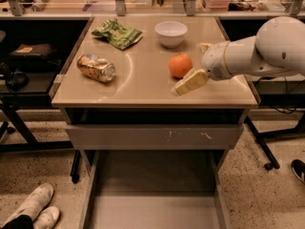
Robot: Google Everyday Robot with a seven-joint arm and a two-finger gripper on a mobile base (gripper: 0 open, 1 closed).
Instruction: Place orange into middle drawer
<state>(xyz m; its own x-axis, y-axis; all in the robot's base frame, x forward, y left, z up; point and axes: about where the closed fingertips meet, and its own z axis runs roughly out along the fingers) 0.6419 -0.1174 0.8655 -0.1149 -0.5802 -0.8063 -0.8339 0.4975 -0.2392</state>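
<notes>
The orange point(180, 65) sits on the tabletop point(143, 80), right of centre and in front of the white bowl point(171, 33). My gripper point(196, 65) is just to the right of the orange at its height, open, with one pale finger point(189, 83) in front and the other point(205, 46) behind. It holds nothing. The middle drawer point(152, 204) is pulled out below the table, a grey tray with a bare floor.
A gold-brown can point(96, 67) lies on its side at the table's left. A green snack bag point(117, 33) lies at the back left. The grey panel with scratch marks point(152, 136) is shut above the open drawer. Shoes point(33, 206) are on the floor at lower left.
</notes>
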